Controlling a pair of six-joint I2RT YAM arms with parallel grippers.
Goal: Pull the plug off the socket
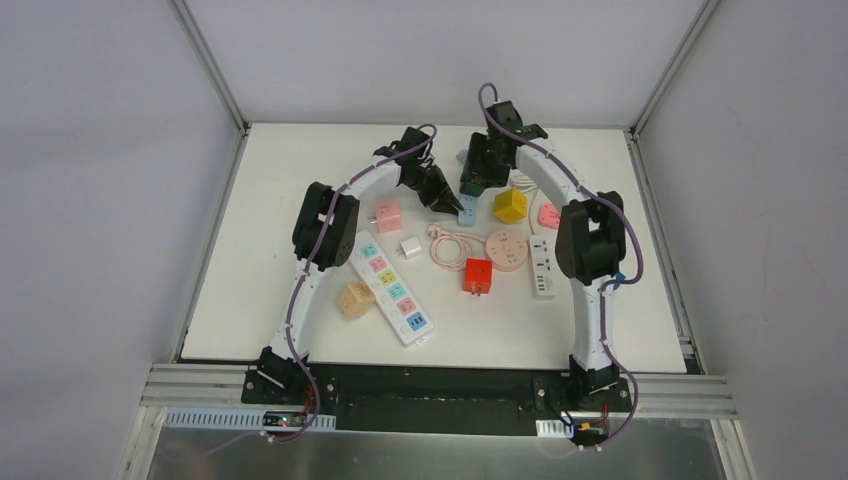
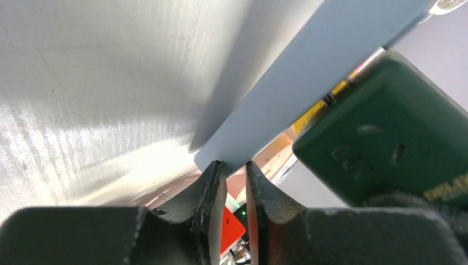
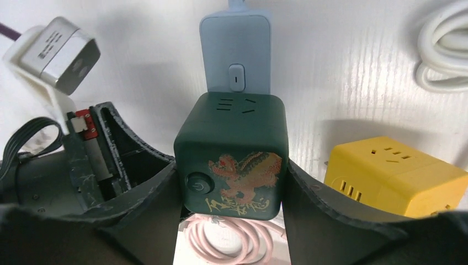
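Observation:
A dark green cube plug (image 3: 232, 138) with a gold dragon print is held between the fingers of my right gripper (image 3: 230, 168), which is shut on its sides. It hangs over a light blue socket (image 3: 235, 55) with a switch button. In the left wrist view the cube (image 2: 386, 127) stands off the blue socket (image 2: 287, 83), and a metal prong (image 2: 353, 74) shows in the gap. I cannot tell whether its tip is still in. My left gripper (image 2: 235, 171) pinches the blue socket's near corner. In the top view both grippers (image 1: 445, 200) (image 1: 478, 185) meet over the blue socket (image 1: 467, 212).
A yellow cube socket (image 1: 510, 205) lies just right of the grippers, and a white cable (image 3: 447, 55) behind it. In front lie a pink cable coil (image 1: 450, 245), a round pink socket (image 1: 507, 250), a red cube (image 1: 478, 275), a white strip (image 1: 541, 265) and a long strip (image 1: 392, 285).

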